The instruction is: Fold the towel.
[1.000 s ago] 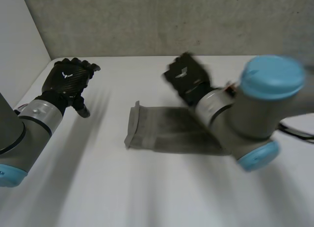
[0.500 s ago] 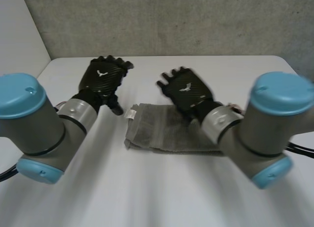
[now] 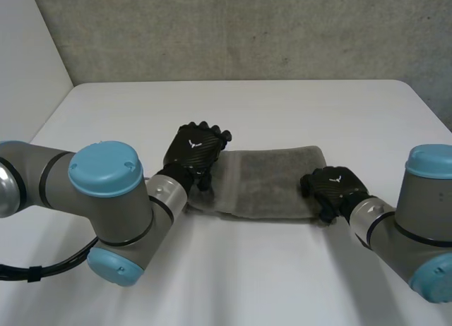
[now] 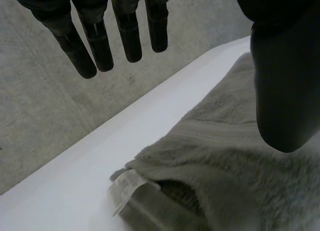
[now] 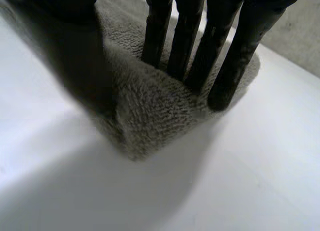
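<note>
Grey terry towel lay folded into a long strip across the middle of the white counter, long side running L to R in the head view.

The left robot hand was over the towel's L end, palm down. In the left wrist view its fingers were straight and spread, well clear of the thumb, w/ nothing btwn them. The fingers were raised off the cloth. The thumb was low over the pile, but can't tell if it touched. A small white label stuck out from the folded corner of the towel beside that hand, lying on the counter.

The right robot hand was at the towel's R end, near-side corner. In the right wrist view its fingers came down onto the top of the cloth and the thumb stood against the edge facing them. The corner was bunched up btwn them, so the hand was pinching the towel.

Towel's middle lay flat and uncovered btwn the two hands. Both arms reached in from the sides. Rough grey wall stood behind the counter's far edge.
</note>
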Robot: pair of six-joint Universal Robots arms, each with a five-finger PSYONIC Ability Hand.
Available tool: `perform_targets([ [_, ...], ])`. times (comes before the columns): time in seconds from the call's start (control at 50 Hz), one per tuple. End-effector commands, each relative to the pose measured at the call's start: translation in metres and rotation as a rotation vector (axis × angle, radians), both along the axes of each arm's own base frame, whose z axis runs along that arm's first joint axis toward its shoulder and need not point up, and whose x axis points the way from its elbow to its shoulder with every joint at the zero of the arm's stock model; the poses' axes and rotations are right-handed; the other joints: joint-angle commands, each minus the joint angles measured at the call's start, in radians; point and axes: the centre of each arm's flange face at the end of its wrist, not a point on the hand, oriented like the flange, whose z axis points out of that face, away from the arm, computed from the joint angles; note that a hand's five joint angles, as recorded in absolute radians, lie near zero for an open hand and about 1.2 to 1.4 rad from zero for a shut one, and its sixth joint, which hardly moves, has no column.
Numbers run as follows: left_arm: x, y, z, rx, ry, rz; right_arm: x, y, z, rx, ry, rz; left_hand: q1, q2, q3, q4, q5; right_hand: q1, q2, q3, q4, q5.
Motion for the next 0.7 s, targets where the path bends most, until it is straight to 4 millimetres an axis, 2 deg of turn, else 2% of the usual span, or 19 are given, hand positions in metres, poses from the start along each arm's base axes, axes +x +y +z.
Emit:
perform_targets([
  [0.02, 0.007, 0.001, 0.003, 0.006, 0.001, 0.016, -0.004, -0.023, 0.004, -0.109, 0.107, -0.074, -0.029, -0.034, -0.032, -0.030, -0.214, 0.482, 0.469, 0.487, 0.482, 0.465],
  [0.04, 0.008, 0.002, 0.007, 0.000, 0.006, 0.017, -0.002, -0.026, 0.023, -0.178, 0.101, -0.081, -0.029, -0.034, -0.032, -0.030, -0.214, 0.482, 0.469, 0.487, 0.482, 0.465],
  [0.1, 0.011, 0.002, 0.011, -0.006, 0.008, 0.022, 0.001, -0.031, 0.042, -0.249, 0.094, -0.077, -0.029, -0.034, -0.032, -0.030, -0.214, 0.482, 0.469, 0.487, 0.482, 0.465],
  [0.14, 0.016, 0.001, 0.019, -0.021, 0.019, 0.034, 0.013, -0.033, 0.071, -0.360, 0.103, -0.030, -0.029, -0.034, -0.032, -0.030, -0.214, 0.482, 0.469, 0.487, 0.482, 0.465],
  [0.16, 0.016, 0.001, 0.019, -0.021, 0.019, 0.034, 0.013, -0.033, 0.071, -0.360, 0.103, -0.029, -0.029, -0.034, -0.032, -0.030, -0.214, 0.482, 0.469, 0.487, 0.482, 0.465],
  [0.2, 0.022, -0.002, 0.026, -0.035, 0.029, 0.052, 0.056, -0.016, 0.090, -0.470, 0.108, 0.116, -0.029, -0.034, -0.032, -0.030, -0.214, 0.482, 0.469, 0.487, 0.482, 0.465],
  [0.22, 0.022, -0.002, 0.026, -0.035, 0.029, 0.052, 0.056, -0.016, 0.090, -0.471, 0.108, 0.117, -0.029, -0.034, -0.032, -0.030, -0.214, 0.482, 0.469, 0.487, 0.482, 0.465],
  [0.24, 0.025, -0.004, 0.031, -0.047, 0.038, 0.063, 0.081, -0.002, 0.088, -0.513, 0.130, 0.209, -0.029, -0.034, -0.032, -0.030, -0.214, 0.482, 0.469, 0.487, 0.482, 0.465],
  [0.26, 0.025, -0.004, 0.032, -0.047, 0.038, 0.063, 0.081, -0.002, 0.088, -0.513, 0.131, 0.210, -0.029, -0.034, -0.032, -0.030, -0.214, 0.482, 0.469, 0.487, 0.482, 0.465],
  [0.3, 0.034, -0.010, 0.040, -0.064, 0.047, 0.098, 0.116, 0.018, 0.075, -0.606, 0.236, 0.368, -0.032, -0.037, -0.035, -0.033, -0.217, 0.482, 0.469, 0.487, 0.482, 0.465],
  [0.32, 0.034, -0.010, 0.040, -0.064, 0.047, 0.098, 0.117, 0.018, 0.075, -0.607, 0.237, 0.369, -0.032, -0.037, -0.035, -0.033, -0.217, 0.482, 0.469, 0.487, 0.482, 0.465],
  [0.36, 0.045, -0.019, 0.046, -0.077, 0.052, 0.147, 0.143, 0.037, 0.060, -0.725, 0.350, 0.521, -0.032, -0.037, -0.035, -0.033, -0.217, 0.482, 0.469, 0.487, 0.482, 0.465],
  [0.42, 0.049, -0.022, 0.049, -0.084, 0.056, 0.164, 0.156, 0.051, 0.050, -0.773, 0.387, 0.616, -0.032, -0.037, -0.035, -0.033, -0.217, 0.482, 0.469, 0.487, 0.482, 0.465],
  [0.46, 0.057, -0.027, 0.052, -0.088, 0.060, 0.199, 0.174, 0.080, 0.023, -0.809, 0.411, 0.797, -0.032, -0.037, -0.035, -0.033, -0.217, 0.482, 0.469, 0.487, 0.482, 0.465],
  [0.48, 0.057, -0.027, 0.052, -0.088, 0.060, 0.199, 0.174, 0.080, 0.023, -0.809, 0.411, 0.797, -0.032, -0.037, -0.035, -0.033, -0.217, 0.482, 0.469, 0.487, 0.482, 0.465],
  [0.52, 0.066, -0.033, 0.051, -0.085, 0.057, 0.233, 0.177, 0.097, 0.002, -0.765, 0.406, 0.899, -0.038, -0.043, -0.041, -0.039, -0.223, 0.482, 0.469, 0.487, 0.482, 0.465],
  [0.64, 0.068, -0.034, 0.048, -0.078, 0.054, 0.240, 0.176, 0.096, 0.000, -0.704, 0.375, 0.882, -0.038, -0.043, -0.041, -0.039, -0.223, 0.482, 0.469, 0.487, 0.482, 0.465],
  [0.68, 0.068, -0.034, 0.048, -0.077, 0.055, 0.241, 0.171, 0.086, 0.025, -0.662, 0.283, 0.773, -0.041, -0.046, -0.044, -0.042, -0.226, -0.265, -0.277, -0.260, -0.265, -0.282],
  [0.7, 0.068, -0.034, 0.048, -0.077, 0.055, 0.241, 0.171, 0.085, 0.026, -0.662, 0.283, 0.772, -0.041, -0.046, -0.044, -0.042, -0.226, -0.269, -0.281, -0.264, -0.269, -0.286],
])
